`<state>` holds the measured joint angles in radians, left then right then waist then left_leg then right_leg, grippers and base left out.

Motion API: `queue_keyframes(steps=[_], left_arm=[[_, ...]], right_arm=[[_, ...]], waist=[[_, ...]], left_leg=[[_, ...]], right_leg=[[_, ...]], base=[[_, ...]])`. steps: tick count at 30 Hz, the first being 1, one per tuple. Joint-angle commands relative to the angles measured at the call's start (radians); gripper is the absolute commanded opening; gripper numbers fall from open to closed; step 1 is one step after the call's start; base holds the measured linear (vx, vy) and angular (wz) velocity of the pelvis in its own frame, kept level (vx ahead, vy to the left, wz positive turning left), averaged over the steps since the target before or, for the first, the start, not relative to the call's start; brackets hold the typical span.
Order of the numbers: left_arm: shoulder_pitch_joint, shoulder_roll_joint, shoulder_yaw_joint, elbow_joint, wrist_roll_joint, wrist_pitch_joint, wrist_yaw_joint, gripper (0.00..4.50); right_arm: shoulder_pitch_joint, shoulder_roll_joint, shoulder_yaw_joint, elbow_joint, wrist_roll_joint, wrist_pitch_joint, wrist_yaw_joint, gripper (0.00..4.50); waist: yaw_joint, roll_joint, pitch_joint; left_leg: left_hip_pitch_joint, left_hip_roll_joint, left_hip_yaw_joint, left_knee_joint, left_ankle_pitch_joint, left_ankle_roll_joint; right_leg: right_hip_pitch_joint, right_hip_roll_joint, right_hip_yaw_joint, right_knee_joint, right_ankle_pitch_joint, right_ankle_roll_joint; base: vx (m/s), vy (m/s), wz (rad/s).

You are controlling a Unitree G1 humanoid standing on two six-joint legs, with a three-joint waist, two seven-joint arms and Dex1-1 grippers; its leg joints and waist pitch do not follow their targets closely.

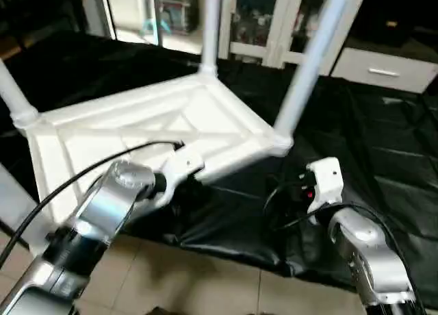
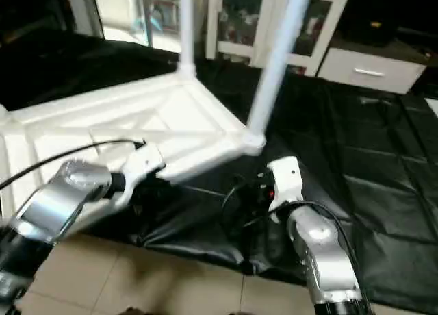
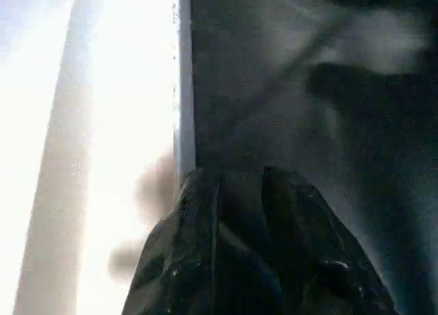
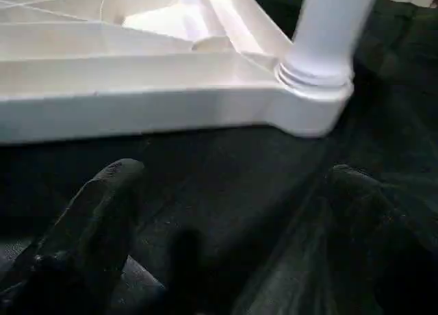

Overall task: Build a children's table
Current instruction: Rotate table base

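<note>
The children's table lies upside down on black cloth, its white top (image 1: 137, 127) showing the X-ribbed underside. Four white legs stand in its corner sockets: one at the left (image 1: 12, 89), one at the back (image 1: 211, 27), one at the right and one at the near left. My left gripper (image 1: 183, 166) is at the top's near rim; the left wrist view shows that white rim (image 3: 123, 123) close beside it. My right gripper (image 4: 226, 212) is open and holds nothing, low over the cloth, facing the right corner socket (image 4: 311, 89) from a short distance.
The black cloth (image 1: 383, 157) covers the whole work surface and hangs over its near edge above a tiled floor (image 1: 191, 281). A white glass-door cabinet (image 1: 274, 20) and a white drawer unit (image 1: 383, 68) stand behind. A black cable (image 1: 89, 168) arcs over my left forearm.
</note>
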<state>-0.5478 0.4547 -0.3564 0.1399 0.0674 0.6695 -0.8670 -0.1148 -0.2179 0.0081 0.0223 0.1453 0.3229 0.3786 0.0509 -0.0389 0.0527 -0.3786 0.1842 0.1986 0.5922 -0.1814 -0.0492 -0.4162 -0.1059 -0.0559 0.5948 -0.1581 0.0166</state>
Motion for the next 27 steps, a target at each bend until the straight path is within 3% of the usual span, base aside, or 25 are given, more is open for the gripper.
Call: queue_keyframes(steps=[1,5,8,11,15,17,18,19,23,24,26,27], left_arm=[[-0.055,-0.022,-0.007,0.085,0.04,-0.058,0.048,1.32],[-0.101,-0.045,-0.033,0.186,0.069,-0.112,0.088,1.32],[-0.185,-0.074,-0.08,0.396,0.13,-0.239,0.163,1.32],[-0.224,-0.095,-0.088,0.499,0.151,-0.299,0.204,1.32],[-0.284,-0.133,-0.102,0.682,0.196,-0.402,0.282,1.32],[-0.302,-0.141,-0.113,0.738,0.216,-0.435,0.308,1.32],[-0.313,-0.149,-0.108,0.769,0.22,-0.456,0.337,1.32],[-0.322,-0.155,-0.103,0.787,0.221,-0.475,0.366,1.32],[-0.354,-0.17,-0.093,0.854,0.22,-0.54,0.438,1.32],[-0.37,-0.2,-0.038,0.881,0.175,-0.603,0.459,1.32],[-0.371,-0.204,-0.03,0.881,0.167,-0.611,0.46,1.32],[-0.369,-0.24,0.042,0.874,0.094,-0.648,0.432,1.32]], right_arm=[[0.0,-0.003,-0.001,-0.015,-0.003,0.01,0.0,4.5],[0.001,-0.005,0.003,-0.016,-0.006,0.01,0.0,4.5],[0.0,-0.01,0.008,-0.017,-0.009,0.01,-0.001,4.5],[-0.001,-0.012,0.008,-0.014,-0.01,0.009,-0.003,4.5],[-0.003,-0.011,0.009,-0.011,-0.013,0.01,-0.006,4.5],[-0.005,-0.011,0.01,-0.01,-0.014,0.01,-0.006,4.5],[-0.005,-0.011,0.01,-0.01,-0.014,0.011,-0.006,4.5],[-0.006,-0.01,0.011,-0.009,-0.014,0.012,-0.006,4.5],[-0.008,-0.01,0.012,-0.008,-0.014,0.014,-0.007,4.5],[-0.008,-0.009,0.02,-0.009,-0.014,0.013,-0.004,4.5],[-0.008,-0.008,0.021,-0.009,-0.014,0.013,-0.004,4.5],[-0.006,-0.006,0.026,-0.011,-0.013,0.012,-0.003,4.5]], waist=[[0.0,0.0,-0.059],[0.003,-0.001,-0.064],[0.004,-0.004,-0.065],[0.006,-0.007,-0.07],[0.006,-0.012,-0.074],[0.006,-0.012,-0.072],[0.007,-0.017,-0.073],[0.007,-0.014,-0.072],[0.008,-0.02,-0.07],[0.008,-0.021,-0.069],[0.011,-0.022,-0.07],[0.012,-0.023,-0.069]], left_leg=[[0.017,0.034,-0.026,-0.086,-0.346,-0.036],[0.015,0.036,-0.025,-0.083,-0.308,-0.025],[0.014,0.031,-0.022,-0.079,-0.291,-0.011],[0.009,0.035,-0.025,-0.078,-0.255,-0.007],[0.013,0.035,-0.02,-0.07,-0.218,0.019],[0.009,0.034,-0.021,-0.071,-0.21,0.028],[0.009,0.036,-0.021,-0.07,-0.207,0.031],[0.009,0.036,-0.022,-0.071,-0.209,0.033],[0.013,0.038,-0.022,-0.072,-0.243,0.033],[0.013,0.037,-0.021,-0.072,-0.247,0.032],[0.013,0.039,-0.022,-0.072,-0.244,0.031],[0.013,0.038,-0.021,-0.071,-0.239,0.033]], right_leg=[[0.032,-0.035,0.034,-0.087,-0.419,-0.101],[0.034,-0.035,0.035,-0.079,-0.344,-0.123],[0.034,-0.031,0.034,-0.079,-0.31,-0.128],[0.044,-0.037,0.033,-0.069,-0.262,-0.141],[0.044,-0.038,0.034,-0.064,-0.201,-0.169],[0.047,-0.037,0.033,-0.065,-0.195,-0.173],[0.047,-0.038,0.032,-0.063,-0.191,-0.175],[0.047,-0.039,0.032,-0.063,-0.193,-0.179],[0.044,-0.04,0.031,-0.069,-0.242,-0.174],[0.042,-0.04,0.031,-0.071,-0.247,-0.175],[0.044,-0.042,0.031,-0.069,-0.236,-0.182],[0.044,-0.041,0.031,-0.068,-0.227,-0.189]], base=[[0.0,0.0,0.0],[0.0,0.0,0.0],[0.0,0.0,0.0],[0.0,0.0,0.0],[0.0,0.0,0.0],[0.0,0.0,0.0],[0.0,0.0,0.0],[0.0,0.0,0.0],[0.0,0.0,0.0],[0.0,0.0,0.0],[0.0,0.0,0.0],[0.0,0.0,0.0]])
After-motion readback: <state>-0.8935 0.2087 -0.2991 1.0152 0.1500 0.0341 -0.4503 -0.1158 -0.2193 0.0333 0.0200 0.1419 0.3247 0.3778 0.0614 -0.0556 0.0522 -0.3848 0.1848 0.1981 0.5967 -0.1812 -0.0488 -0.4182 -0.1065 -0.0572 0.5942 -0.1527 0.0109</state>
